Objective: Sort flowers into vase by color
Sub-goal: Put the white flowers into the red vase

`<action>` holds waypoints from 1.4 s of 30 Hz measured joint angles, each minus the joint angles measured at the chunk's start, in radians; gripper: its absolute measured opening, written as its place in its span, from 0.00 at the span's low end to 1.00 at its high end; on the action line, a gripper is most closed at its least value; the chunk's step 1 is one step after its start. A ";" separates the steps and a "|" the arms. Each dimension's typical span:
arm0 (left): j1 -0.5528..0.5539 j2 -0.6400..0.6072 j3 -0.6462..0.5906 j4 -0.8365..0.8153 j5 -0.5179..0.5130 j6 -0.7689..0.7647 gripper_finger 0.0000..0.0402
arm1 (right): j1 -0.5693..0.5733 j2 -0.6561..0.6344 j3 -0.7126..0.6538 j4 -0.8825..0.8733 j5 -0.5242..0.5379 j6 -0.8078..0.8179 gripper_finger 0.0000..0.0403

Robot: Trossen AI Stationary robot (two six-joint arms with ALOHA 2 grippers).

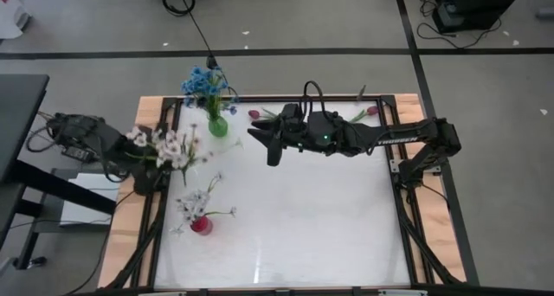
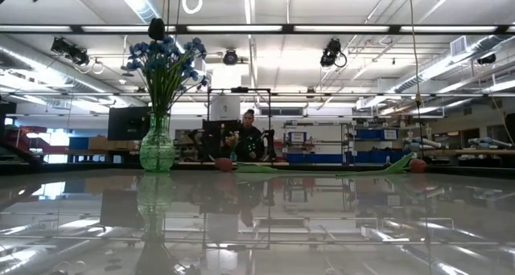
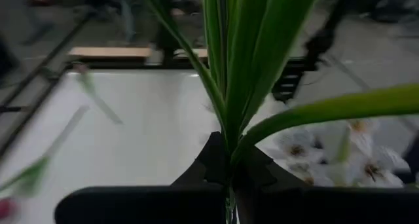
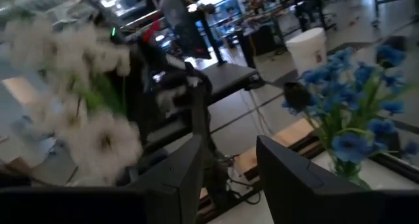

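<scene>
At the surface's left edge, my left hand [image 3: 229, 168] clenches the white sprig's [image 1: 169, 147] stem; I'd keep it upright, lowering toward the red vase [image 1: 201, 226].

Two vases [image 1: 217, 125]; perhaps two loose tulips [image 1: 254, 114]

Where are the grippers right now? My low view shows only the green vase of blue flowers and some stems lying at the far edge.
Observer: The left gripper is shut on a white sprig, at the left edge of the table.
Operator: And the right one?
Observer: The right gripper is open and empty, above the far half of the table.
Operator: Any white flowers in a vase?
Observer: Yes, a red vase near the left side holds white blossoms.
</scene>
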 joint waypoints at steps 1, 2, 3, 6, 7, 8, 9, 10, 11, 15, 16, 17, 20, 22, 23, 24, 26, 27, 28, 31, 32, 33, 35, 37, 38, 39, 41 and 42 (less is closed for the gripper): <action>-0.014 -0.027 -0.051 0.050 0.006 0.001 0.02 | 0.004 0.000 0.000 -0.003 0.013 0.003 0.37; -0.028 -0.054 -0.102 0.111 0.009 0.010 0.02 | 0.011 0.000 0.000 -0.003 0.031 0.010 0.37; -0.041 -0.080 -0.153 0.170 0.011 0.019 0.02 | 0.018 0.000 0.000 -0.005 0.046 0.019 0.37; -0.072 -0.155 -0.276 0.272 0.012 0.035 0.02 | 0.038 0.000 0.000 -0.019 0.079 0.035 0.37; -0.082 -0.177 -0.305 0.287 0.013 0.034 0.02 | 0.043 0.000 0.000 -0.026 0.089 0.046 0.37; -0.091 -0.200 -0.331 0.292 0.013 0.025 0.02 | 0.047 0.000 0.000 -0.036 0.099 0.055 0.37; -0.100 -0.222 -0.351 0.289 0.013 0.016 0.02 | 0.050 0.000 0.000 -0.048 0.112 0.068 0.37; -0.109 -0.243 -0.369 0.288 0.015 0.009 0.02 | 0.053 0.000 0.000 -0.059 0.121 0.078 0.37; -0.120 -0.265 -0.385 0.288 0.024 0.000 0.02 | 0.056 0.000 0.000 -0.073 0.126 0.089 0.37; -0.153 -0.351 -0.433 0.296 0.063 -0.008 0.02 | 0.064 0.001 0.000 -0.115 0.154 0.145 0.37; -0.159 -0.374 -0.447 0.297 0.063 -0.008 0.02 | 0.067 0.001 0.000 -0.131 0.166 0.160 0.37; -0.165 -0.398 -0.465 0.298 0.064 -0.008 0.02 | 0.069 0.001 0.000 -0.145 0.175 0.174 0.37; -0.180 -0.462 -0.527 0.322 0.065 -0.010 0.02 | 0.074 0.001 0.000 -0.160 0.192 0.208 0.37; -0.188 -0.496 -0.575 0.385 0.067 -0.009 0.02 | 0.075 0.001 0.000 -0.167 0.196 0.234 0.37; -0.191 -0.509 -0.599 0.416 0.077 -0.006 0.02 | 0.078 0.001 0.000 -0.173 0.196 0.246 0.37; -0.191 -0.520 -0.623 0.448 0.085 -0.003 0.02 | 0.079 0.001 0.000 -0.179 0.196 0.258 0.37; -0.192 -0.535 -0.668 0.510 0.097 -0.003 0.02 | 0.081 0.001 0.000 -0.191 0.201 0.279 0.37; -0.191 -0.538 -0.684 0.528 0.110 -0.003 0.02 | 0.082 0.001 0.000 -0.196 0.203 0.288 0.37; -0.192 -0.540 -0.698 0.539 0.119 -0.007 0.02 | 0.083 0.001 0.000 -0.202 0.204 0.296 0.37; -0.191 -0.540 -0.734 0.543 0.131 -0.022 0.02 | 0.083 0.001 0.000 -0.211 0.204 0.314 0.37; -0.191 -0.540 -0.742 0.543 0.134 -0.022 0.02 | 0.083 0.001 0.000 -0.211 0.204 0.318 0.37; -0.191 -0.540 -0.750 0.548 0.135 -0.022 0.02 | 0.083 0.001 0.000 -0.209 0.204 0.325 0.37; -0.191 -0.540 -0.761 0.559 0.136 -0.012 0.02 | 0.084 0.001 0.000 -0.208 0.204 0.334 0.37; -0.191 -0.540 -0.767 0.558 0.136 -0.006 0.02 | 0.087 0.001 0.000 -0.208 0.204 0.335 0.37; -0.191 -0.540 -0.767 0.558 0.136 0.000 0.02 | 0.089 0.001 0.000 -0.208 0.205 0.335 0.37; -0.191 -0.540 -0.767 0.558 0.136 0.009 0.02 | 0.091 0.001 0.000 -0.207 0.205 0.335 0.37; -0.191 -0.540 -0.767 0.557 0.136 0.019 0.02 | 0.096 0.001 0.000 -0.207 0.203 0.335 0.37; -0.191 -0.540 -0.767 0.552 0.136 0.019 0.02 | 0.098 0.001 0.000 -0.208 0.201 0.335 0.37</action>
